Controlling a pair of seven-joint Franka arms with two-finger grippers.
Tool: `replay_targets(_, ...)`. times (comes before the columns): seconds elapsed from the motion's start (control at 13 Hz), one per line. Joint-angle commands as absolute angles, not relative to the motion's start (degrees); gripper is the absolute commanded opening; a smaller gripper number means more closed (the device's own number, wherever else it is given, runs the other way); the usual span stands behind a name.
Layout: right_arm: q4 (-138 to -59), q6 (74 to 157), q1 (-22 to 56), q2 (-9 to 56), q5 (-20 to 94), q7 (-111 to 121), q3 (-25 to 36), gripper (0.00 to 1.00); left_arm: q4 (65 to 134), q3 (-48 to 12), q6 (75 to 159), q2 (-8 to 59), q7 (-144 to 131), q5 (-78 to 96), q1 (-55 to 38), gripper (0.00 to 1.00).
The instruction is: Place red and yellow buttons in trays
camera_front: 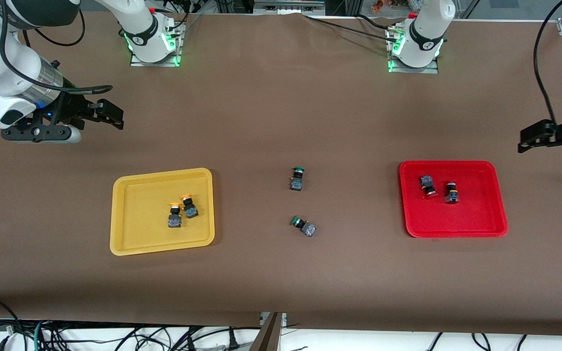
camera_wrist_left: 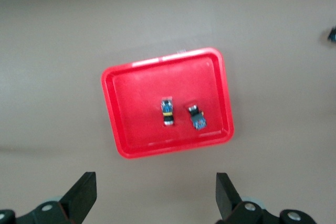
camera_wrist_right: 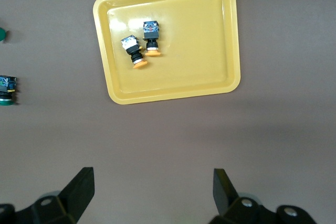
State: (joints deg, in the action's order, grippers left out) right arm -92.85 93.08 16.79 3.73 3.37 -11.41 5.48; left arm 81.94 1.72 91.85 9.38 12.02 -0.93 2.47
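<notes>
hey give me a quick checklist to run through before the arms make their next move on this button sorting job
1. Yellow buttons in the yellow tray: ok, both lie inside, side by side.
2. Red buttons in the red tray: ok, both inside, apart from each other.
3. Green buttons left out: ok, both on the table between the trays.
4. Left gripper empty: ok, open, up in the air beside the red tray.
5. Right gripper empty: ok, open, up in the air beside the yellow tray.
6. Anything left to sort: no, no red or yellow button outside a tray.
</notes>
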Motion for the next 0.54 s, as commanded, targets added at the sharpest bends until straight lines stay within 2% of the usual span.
replay_targets(0.0,-91.8,93.3,17.0,4.5,2.5,-11.5,5.3,1.0,95.0,3.7,97.9,0.4,11.9,-0.7,-0.7,1.0)
replay_targets(0.15,-90.4,93.2,17.0,5.3,2.3,-11.3,5.3,1.0,94.9,-0.6,95.0,0.2,10.4,-3.0,1.3,1.0)
replay_targets(0.46,-90.2,93.2,17.0,5.4,2.3,-11.2,5.3,1.0,93.0,-1.1,92.4,1.4,10.1,-2.2,2.4,1.0)
